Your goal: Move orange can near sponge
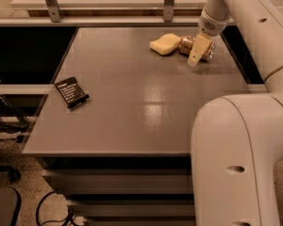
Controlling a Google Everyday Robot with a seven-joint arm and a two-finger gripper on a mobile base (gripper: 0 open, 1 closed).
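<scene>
No legible txt: black packet [71,91] near table [146,107] left edge has pale print lines, unreadable; orange can [185,44] print likewise, gripper [199,54] at it, far right, by sponge [164,44]

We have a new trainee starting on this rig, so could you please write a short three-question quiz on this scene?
1. Fill in: the gripper is at the ___, next to the sponge.
2. True or false: the orange can stands upright.
3. Which lies nearest the table's left edge? A) sponge B) black packet C) orange can

Key: 1 orange can; 2 false, it lies on its side; 3 B.
</scene>
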